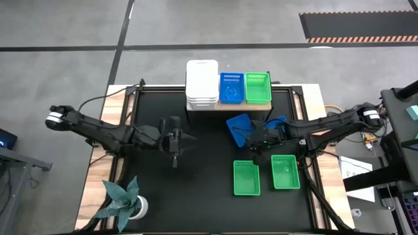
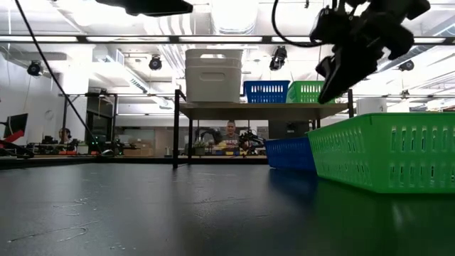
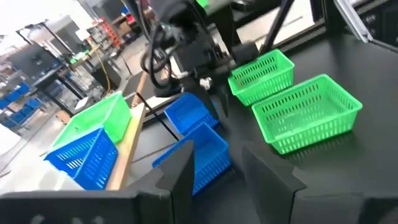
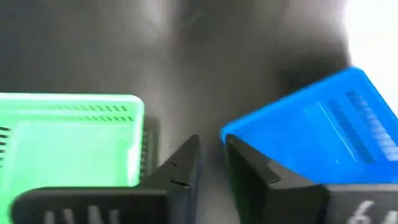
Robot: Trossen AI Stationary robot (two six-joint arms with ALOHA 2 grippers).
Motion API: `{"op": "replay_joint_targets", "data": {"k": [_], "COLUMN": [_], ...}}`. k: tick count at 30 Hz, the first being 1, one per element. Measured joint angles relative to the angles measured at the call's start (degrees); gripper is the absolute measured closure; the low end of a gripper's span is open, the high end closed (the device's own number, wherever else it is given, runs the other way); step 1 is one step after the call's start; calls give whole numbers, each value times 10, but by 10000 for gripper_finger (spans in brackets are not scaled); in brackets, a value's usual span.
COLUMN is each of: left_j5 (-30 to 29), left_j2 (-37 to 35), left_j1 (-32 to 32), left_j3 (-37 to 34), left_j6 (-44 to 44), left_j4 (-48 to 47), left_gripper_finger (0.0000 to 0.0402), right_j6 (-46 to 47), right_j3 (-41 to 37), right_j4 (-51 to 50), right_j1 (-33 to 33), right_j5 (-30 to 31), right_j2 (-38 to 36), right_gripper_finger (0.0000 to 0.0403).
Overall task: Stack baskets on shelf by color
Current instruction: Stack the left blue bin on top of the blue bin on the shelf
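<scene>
Right gripper [image 1: 256, 147], frame centre: fingers slightly parted, grasping nothing, beside loose blue perforated plastic basket [image 1: 240, 126]. Your next step, likely: straddle rim squarely before clenching. Light-wood shelf [image 1: 230, 103] upper centre. Left gripper [image 1: 174, 155] released, idle.

The desk [image 1: 209, 196] has a black top with a slight sheen, faintly scuffed in the low view, and a pale wood border along its edges. The shelf [image 1: 260, 103] is a light wood board, matt, on thin black legs that look like metal. The white baskets [image 1: 202, 81] are smooth plastic with solid-looking walls. The blue baskets [image 1: 231, 87] and the green baskets [image 1: 247, 178] are bright plastic, a little glossy, with slotted walls and perforated bottoms. The right end effector [image 4: 211, 163] has dark, matt fingers, probably hard plastic, though the view is too blurred to be sure. The left end effector [image 3: 217, 171] looks equally dark and matt.
</scene>
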Motion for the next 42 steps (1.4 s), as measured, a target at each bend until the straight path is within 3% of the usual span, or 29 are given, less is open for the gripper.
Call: {"op": "replay_joint_targets", "data": {"k": [8,16,26,36,42], "left_j5": [-5,-7,-9,-9,-9], "left_j2": [-23,-21,-20,-19,-19], "left_j1": [0,0,0,0,0], "left_j3": [-19,-19,-19,-19,-19], "left_j6": [0,1,0,0,0], "left_j4": [13,10,11,11,10], "left_gripper_finger": [282,282,282,282,282], "right_j6": [-13,-17,-18,-33,-4], "right_j3": [3,4,7,7,13], "right_j4": [-17,-28,-17,-13,-22], "right_j1": [0,-2,-7,-7,-3], "right_j5": [25,78,80,79,78], "right_j2": [54,112,155,154,131], "right_gripper_finger": [254,236,276,387,393]}}
